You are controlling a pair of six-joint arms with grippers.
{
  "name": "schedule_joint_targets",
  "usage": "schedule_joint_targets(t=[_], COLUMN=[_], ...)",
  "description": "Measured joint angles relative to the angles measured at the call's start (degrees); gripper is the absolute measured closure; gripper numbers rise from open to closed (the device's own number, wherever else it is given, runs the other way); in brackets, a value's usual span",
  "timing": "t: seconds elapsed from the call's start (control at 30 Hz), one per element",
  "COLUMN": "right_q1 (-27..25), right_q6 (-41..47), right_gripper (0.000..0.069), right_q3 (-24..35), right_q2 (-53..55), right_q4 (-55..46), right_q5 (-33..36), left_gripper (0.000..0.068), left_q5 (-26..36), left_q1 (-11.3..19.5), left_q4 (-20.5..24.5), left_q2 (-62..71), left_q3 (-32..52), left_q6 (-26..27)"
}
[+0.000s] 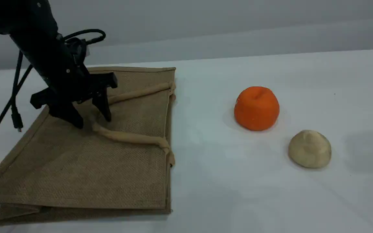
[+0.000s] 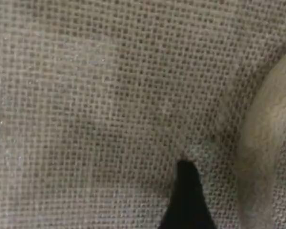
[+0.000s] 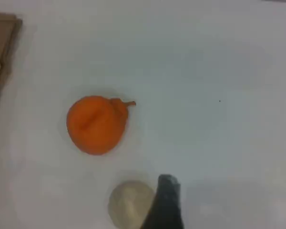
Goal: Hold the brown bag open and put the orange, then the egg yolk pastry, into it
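Nothing is in the bag (image 1: 76, 168) yet. It lies flat and closed under the left gripper (image 1: 91, 118), whose jaws stand apart astride one rope handle (image 1: 131, 137). The orange (image 1: 256, 108) and pastry (image 1: 309, 149) wait well off to its right, below the right gripper (image 3: 164, 205), which is wide open and holds nothing.

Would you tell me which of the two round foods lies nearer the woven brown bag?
The bright orange round fruit; the pale beige dome-shaped pastry sits farther right, away from the tan woven jute bag.
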Motion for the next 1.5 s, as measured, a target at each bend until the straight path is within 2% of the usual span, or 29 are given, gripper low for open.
schedule_joint_targets(t=[0.1,0.3,0.37,0.5,0.63,0.8,0.97,1.1,1.3,1.5], right_q1=[0.0,0.0,0.0,0.0,0.0,0.0,0.0,0.0,0.0,0.0], right_q6=[0.0,0.0,0.0,0.0,0.0,0.0,-2.2,-3.4,-10.0,-20.3], right_gripper=[0.012,0.012,0.012,0.012,0.012,0.012,0.012,0.012,0.012,0.012], right_q3=[0.0,0.0,0.0,0.0,0.0,0.0,0.0,0.0,0.0,0.0], right_q2=[0.0,0.0,0.0,0.0,0.0,0.0,2.0,5.3,10.8,15.7], right_q4=[0.0,0.0,0.0,0.1,1.8,3.9,3.8,5.4,10.9,20.3], right_q5=[0.2,0.1,0.1,0.3,0.4,0.4,-0.1,-0.1,-0.2,-0.3], left_gripper=[0.0286,0.054,0.0594,0.0594,0.0594,0.0594,0.0594,0.0594,0.0594,0.0594], left_q5=[-0.3,-0.4,-0.3,0.3,3.6,11.8,22.6,29.0,35.8,36.2], left_q1=[0.0,0.0,0.0,0.0,0.0,0.0,0.0,0.0,0.0,0.0], left_q4=[0.0,0.0,0.0,0.0,0.0,0.0,0.0,-3.2,-7.4,-7.4], left_q2=[0.0,0.3,0.3,-0.6,-3.9,-8.9,-12.3,-12.9,-12.9,-12.8], left_q3=[0.0,0.0,0.0,0.0,-1.7,-7.1,-14.5,-19.0,-25.5,-32.0], left_q6=[0.0,0.0,0.0,3.1,7.6,13.1,18.3,20.4,26.1,31.8])
